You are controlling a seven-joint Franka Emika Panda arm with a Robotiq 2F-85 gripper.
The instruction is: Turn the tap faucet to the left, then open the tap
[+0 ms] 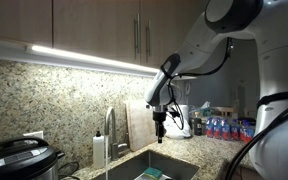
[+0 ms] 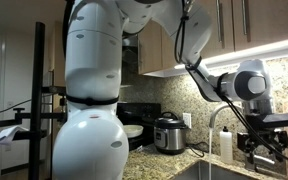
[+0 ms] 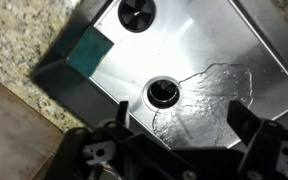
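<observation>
Silver metal, slim arched gooseneck: the tap faucet point(image 1: 112, 130), behind the steel sink point(image 3: 214, 40); gripper point(image 1: 161, 128) above sink, jaws wide, empty.

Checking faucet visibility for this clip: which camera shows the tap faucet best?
The tap faucet shows best in an exterior view: its whole arched spout stands unblocked against the granite backsplash. The tap faucet also appears in an exterior view, dimmer and harder to trace. The wrist view shows the sink and drain, no faucet.
</observation>
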